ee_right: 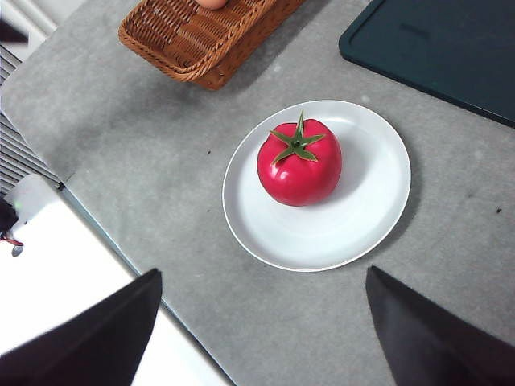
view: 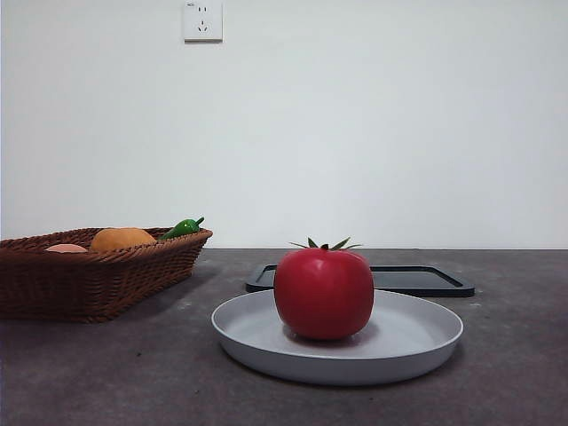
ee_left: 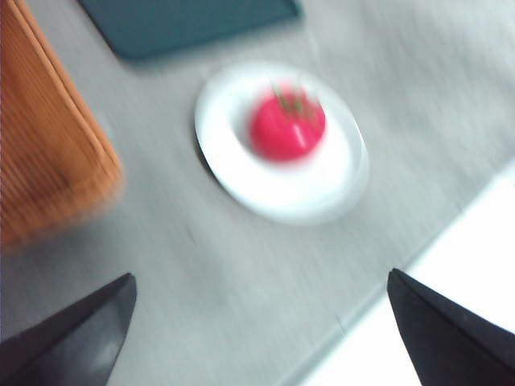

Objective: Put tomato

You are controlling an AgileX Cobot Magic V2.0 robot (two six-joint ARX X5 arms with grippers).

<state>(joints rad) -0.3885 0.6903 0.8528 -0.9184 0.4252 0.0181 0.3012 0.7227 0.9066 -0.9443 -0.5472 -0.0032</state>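
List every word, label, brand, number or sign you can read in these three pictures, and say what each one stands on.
No text can be read anywhere.
The wall socket has a tiny mark at its top left corner, too small to read.
The tomato, white plate, wicker basket and dark tray show no lettering.
The left wrist view is too blurred for any print.

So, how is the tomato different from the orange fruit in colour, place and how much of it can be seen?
The tomato is glossy deep red; the orange fruit is matt orange. The tomato sits on the white plate; the orange fruit lies in the wicker basket. The tomato shows whole, with a green calyx; the orange fruit shows only its top above the rim. Both are round, and no gripper touches either.
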